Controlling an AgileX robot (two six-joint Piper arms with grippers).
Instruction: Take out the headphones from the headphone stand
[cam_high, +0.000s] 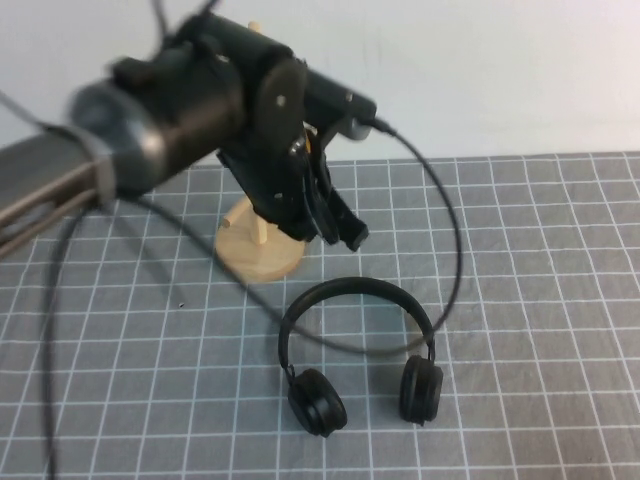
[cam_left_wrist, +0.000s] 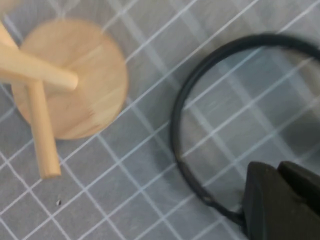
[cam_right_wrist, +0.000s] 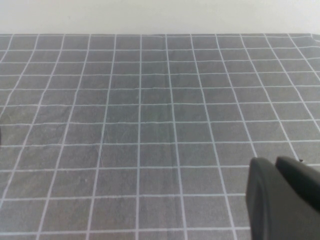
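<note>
**Headphones flat on the mat, off the stand**

The black headphones (cam_high: 360, 350) lie flat on the grey gridded mat (cam_high: 540, 300), clear of the wooden stand (cam_high: 260, 250). Their thin headband arches toward the far side of the table, and the two round ear cups sit nearest the robot. They rest below and just on the near side of the left gripper (cam_high: 345, 230), not touching it.

The left gripper hangs in the air above the mat, between the stand's round base and the top of the headband. It holds nothing. Its fingers are pressed together. From the left wrist camera, the headband (cam_left_wrist: 200, 125) curves across the mat beside the stand's disc base (cam_left_wrist: 75, 80), and an angled peg (cam_left_wrist: 42, 135) crosses the base.

A black cable (cam_high: 440, 240) loops from the left arm down past the headphones.

The right gripper (cam_right_wrist: 285, 200) shows only in its own wrist camera, over bare mat; its fingers are shut on nothing.
</note>
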